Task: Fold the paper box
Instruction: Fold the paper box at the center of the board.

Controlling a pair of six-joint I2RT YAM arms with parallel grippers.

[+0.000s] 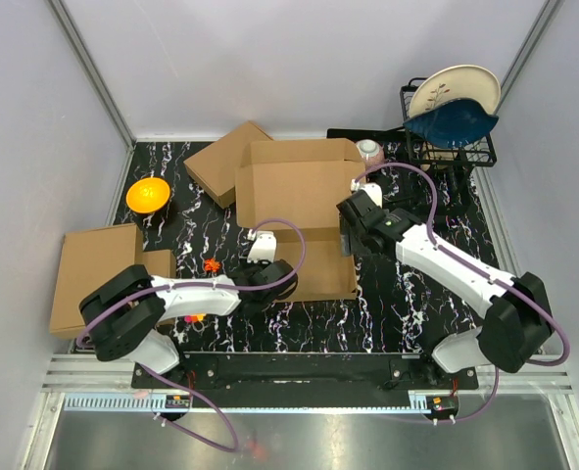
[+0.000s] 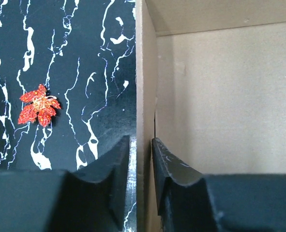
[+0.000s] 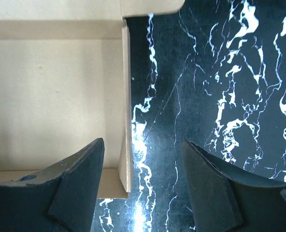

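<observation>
The paper box (image 1: 299, 196) lies in the middle of the table, brown corrugated cardboard with its side walls raised and the lid flap spread out behind. My left gripper (image 1: 262, 245) straddles the box's left wall (image 2: 145, 72); its jaws (image 2: 140, 140) stand slightly open, with a thin gap beside the wall. My right gripper (image 1: 348, 230) is at the right wall (image 3: 126, 96), open wide (image 3: 143, 141). That wall stands free between the fingers, nearer the left one. The box floor (image 3: 51, 96) shows inside it.
A smaller brown box (image 1: 225, 162) sits behind the paper box on the left. An orange bowl (image 1: 148, 194) and a flat cardboard slab (image 1: 98, 274) are at the left. A red leaf (image 2: 38, 105) lies on the table. A mug (image 1: 369, 152) and a dish rack (image 1: 449, 137) with plates are at the back right.
</observation>
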